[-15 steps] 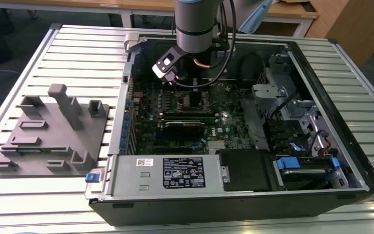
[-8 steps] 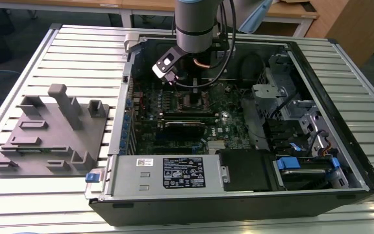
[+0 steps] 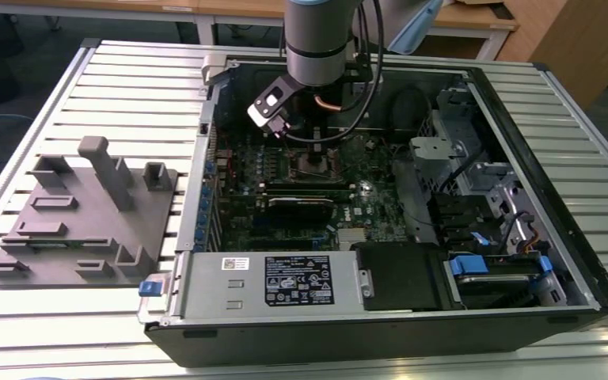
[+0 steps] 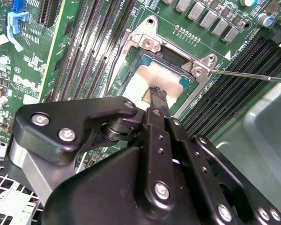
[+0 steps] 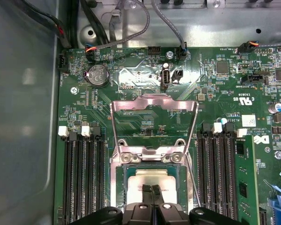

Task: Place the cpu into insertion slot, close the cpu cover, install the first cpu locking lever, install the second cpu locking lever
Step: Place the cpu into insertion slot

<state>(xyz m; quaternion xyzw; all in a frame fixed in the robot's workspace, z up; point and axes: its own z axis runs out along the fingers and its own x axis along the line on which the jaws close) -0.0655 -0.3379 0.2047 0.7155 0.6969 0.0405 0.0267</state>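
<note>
The hand (image 5: 152, 189) is clenched, fingertips met over the cpu (image 5: 166, 180), which is seated within the edges of the insertion slot (image 4: 173, 57); the cpu cover (image 5: 153, 99) is raised clear.

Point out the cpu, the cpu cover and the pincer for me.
cpu (image 5: 165, 178): first wrist view, its grey metal top.
cpu cover (image 5: 154, 99): first wrist view, free-end bar of its frame.
pincer (image 5: 152, 188): first wrist view, midway between its fingertips.
</note>
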